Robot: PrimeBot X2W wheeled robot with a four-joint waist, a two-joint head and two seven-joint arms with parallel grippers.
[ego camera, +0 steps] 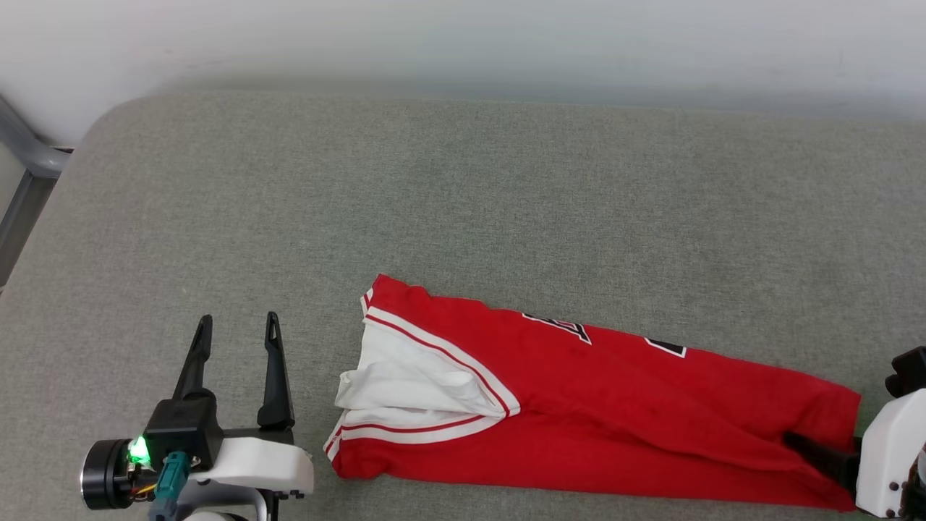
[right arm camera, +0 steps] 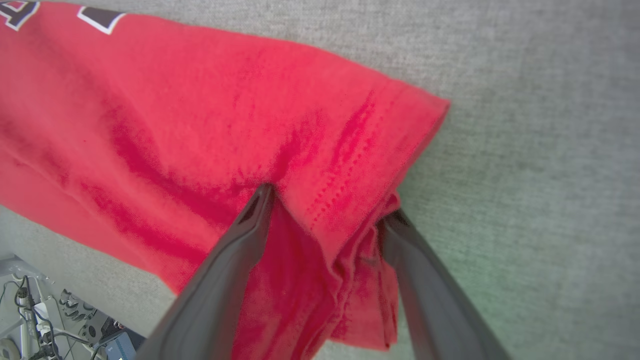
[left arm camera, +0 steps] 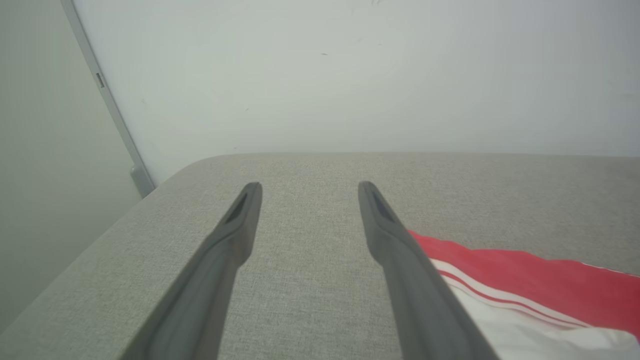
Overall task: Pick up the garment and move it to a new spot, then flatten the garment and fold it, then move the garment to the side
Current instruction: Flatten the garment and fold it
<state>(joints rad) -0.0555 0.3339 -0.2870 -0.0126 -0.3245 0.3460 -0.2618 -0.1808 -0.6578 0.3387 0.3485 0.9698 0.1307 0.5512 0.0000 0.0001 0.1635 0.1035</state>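
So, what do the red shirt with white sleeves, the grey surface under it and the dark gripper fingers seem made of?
Red jersey-style shirt: soft matte knit, likely cotton or polyester; it creases and shows a stitched hem. Grey padded surface: woven upholstery cloth, visible weave, rounded corner. Left gripper's dark fingers: smooth matte plastic or rubber, hard to tell which.

A big flat pad (ego camera: 463, 188) covered in rough grey cloth lies in front. Its far left corner is round. A plain white wall (ego camera: 463, 36) stands right behind it, meeting its back edge. At the left, 1 bent grey metal bar (ego camera: 32, 155) sits beside the pad. A thin grey strip (left arm camera: 106, 100) runs up the wall. The light is soft and even. Below the pad's near edge, wires (right arm camera: 25, 300) and small boxes lie on the floor.
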